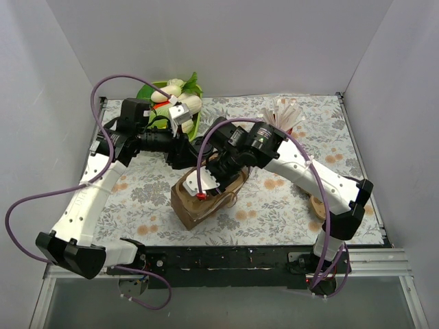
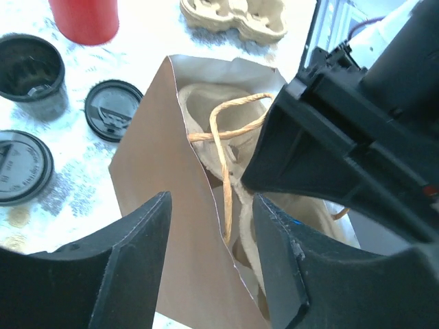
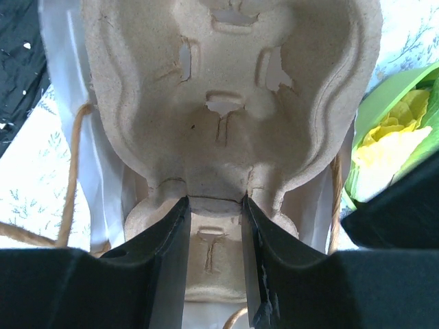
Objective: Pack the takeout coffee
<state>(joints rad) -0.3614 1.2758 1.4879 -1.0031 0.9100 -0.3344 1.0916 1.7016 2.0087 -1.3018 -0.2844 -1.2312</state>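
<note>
The takeout coffee [image 2: 20, 168], a black cup with a black sip lid, stands at the left edge of the left wrist view; its lid shows between the arms in the top view. A brown paper bag [image 1: 199, 205] stands open mid-table. My right gripper [image 3: 214, 202] is shut on the middle ridge of a tan pulp cup carrier [image 3: 226, 89] and holds it inside the bag's mouth [image 2: 171, 205]. My left gripper [image 2: 211, 205] is open, with its jaws on either side of the bag's near wall.
An open black cup [image 2: 31, 72] and a loose black lid [image 2: 113, 110] lie behind the bag. A red cup of white sticks [image 1: 288, 116] stands behind. A second pulp carrier [image 1: 317, 205] lies right. A green bowl [image 1: 171, 99] sits back left.
</note>
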